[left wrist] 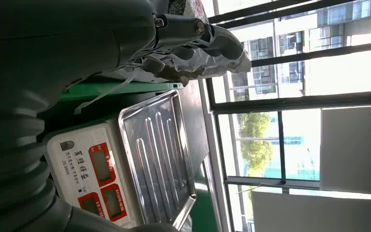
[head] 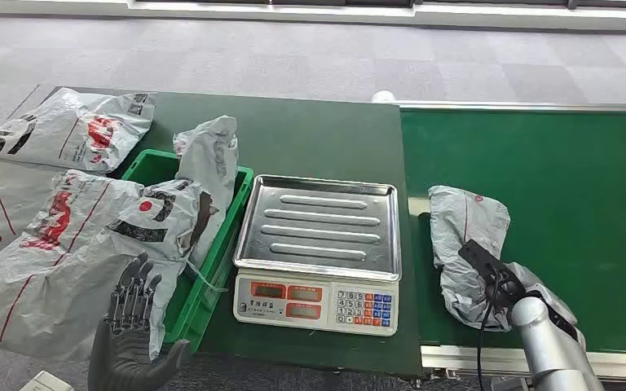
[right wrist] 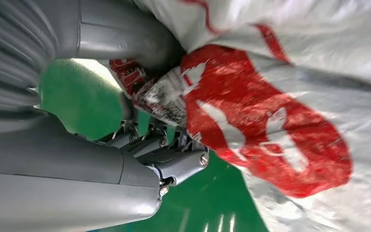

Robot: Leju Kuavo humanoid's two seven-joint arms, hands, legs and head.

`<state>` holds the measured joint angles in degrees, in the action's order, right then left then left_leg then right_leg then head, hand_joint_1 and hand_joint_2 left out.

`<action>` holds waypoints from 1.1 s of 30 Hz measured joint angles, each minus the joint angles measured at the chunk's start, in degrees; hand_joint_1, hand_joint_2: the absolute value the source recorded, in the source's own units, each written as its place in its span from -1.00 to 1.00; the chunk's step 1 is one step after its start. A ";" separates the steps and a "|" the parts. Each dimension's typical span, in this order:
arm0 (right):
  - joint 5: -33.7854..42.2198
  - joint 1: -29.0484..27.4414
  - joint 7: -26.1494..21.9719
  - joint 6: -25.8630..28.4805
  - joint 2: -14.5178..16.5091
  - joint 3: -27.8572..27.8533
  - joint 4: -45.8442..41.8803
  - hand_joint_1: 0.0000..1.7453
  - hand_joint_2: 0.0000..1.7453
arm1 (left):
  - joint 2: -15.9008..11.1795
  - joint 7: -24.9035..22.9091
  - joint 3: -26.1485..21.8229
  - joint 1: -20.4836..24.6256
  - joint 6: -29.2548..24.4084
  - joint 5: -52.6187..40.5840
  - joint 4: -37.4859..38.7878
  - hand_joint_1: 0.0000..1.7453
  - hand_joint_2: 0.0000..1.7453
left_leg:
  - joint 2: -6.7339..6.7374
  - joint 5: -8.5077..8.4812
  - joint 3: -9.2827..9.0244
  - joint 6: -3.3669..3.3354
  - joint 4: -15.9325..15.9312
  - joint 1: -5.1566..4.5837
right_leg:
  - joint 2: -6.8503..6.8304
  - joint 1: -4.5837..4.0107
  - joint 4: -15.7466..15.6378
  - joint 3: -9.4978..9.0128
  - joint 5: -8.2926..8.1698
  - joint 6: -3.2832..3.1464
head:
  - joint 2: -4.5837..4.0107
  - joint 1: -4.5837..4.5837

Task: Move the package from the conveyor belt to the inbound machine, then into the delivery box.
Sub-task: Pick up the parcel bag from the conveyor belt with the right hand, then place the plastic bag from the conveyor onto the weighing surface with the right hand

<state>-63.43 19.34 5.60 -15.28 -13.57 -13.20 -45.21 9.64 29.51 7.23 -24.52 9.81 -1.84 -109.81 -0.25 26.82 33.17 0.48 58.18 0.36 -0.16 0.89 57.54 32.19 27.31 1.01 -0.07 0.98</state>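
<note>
Holding: the right hand is down on the grey package, and its fingers and thumb are wrapped on the crinkly bag.
Package: it lies on the green conveyor belt, near the belt's left edge, just beside the scale. It is grey and wrinkled. The right wrist view shows a big red mark on it with white shapes inside.
Right arm: the silver arm comes up from the bottom right, with a black cable on it.
Left hand: the left hand is low on the left, palm up, fingers apart and holding nothing. Its fingertips are over the big grey bags.
Scale: the inbound machine sits on the dark green table, between the green box and the belt. It has a shiny metal tray on top. The front has red screens and a pad of keys. Nothing lies on the tray.
Box: the green delivery box is left of the scale. Grey bags with red and black print stick up out of it.
More bags: other grey bags lie on the table left of the box, some on top of each other.
Floor: grey carpet lies past the table.
Windows: the left wrist view shows big windows with buildings and a green tree outside.
</note>
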 joint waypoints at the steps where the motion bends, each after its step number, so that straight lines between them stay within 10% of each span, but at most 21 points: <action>1: 0.00 0.05 -0.01 0.00 0.00 0.09 0.08 1.00 1.00 | 0.00 0.01 0.00 -0.05 -0.04 0.00 -0.04 -1.00 1.00 | -0.01 0.00 0.00 0.00 0.00 0.00 | 0.00 0.00 0.00 0.00 0.00 0.00 | 0.00 0.00; 10: 1.15 1.06 -1.82 6.64 0.53 1.62 0.70 1.00 1.00 | 0.17 0.66 -0.16 -0.99 -0.40 -0.09 -0.89 -1.00 1.00 | -0.03 0.00 0.15 0.00 -0.01 0.00 | -0.02 -0.01 0.03 0.06 0.01 -0.01 | 0.00 -0.01; 21: 27.81 -1.15 -23.98 43.78 6.40 0.70 -22.71 1.00 1.00 | 3.48 2.93 -2.66 -2.40 0.95 -1.63 -2.60 -1.00 1.00 | -0.11 -0.02 0.13 0.02 0.00 0.01 | -0.11 -0.01 0.02 0.15 0.02 -0.02 | 0.00 0.00; 33: 32.46 -5.83 -29.00 47.31 8.97 0.61 -38.92 1.00 1.00 | 3.53 3.39 -2.67 -2.29 -0.56 -0.92 -2.10 -1.00 1.00 | -0.04 0.01 0.12 0.05 0.00 0.00 | 0.02 0.00 0.01 0.17 0.02 -0.02 | 0.00 0.00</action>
<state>-30.97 13.51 -23.41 32.04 -4.61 -12.59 -84.13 13.17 32.89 4.57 -26.80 9.25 -2.75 -111.91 -0.29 26.83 33.29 0.53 58.17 0.37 -0.14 0.89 57.55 32.37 27.32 0.99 -0.07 0.98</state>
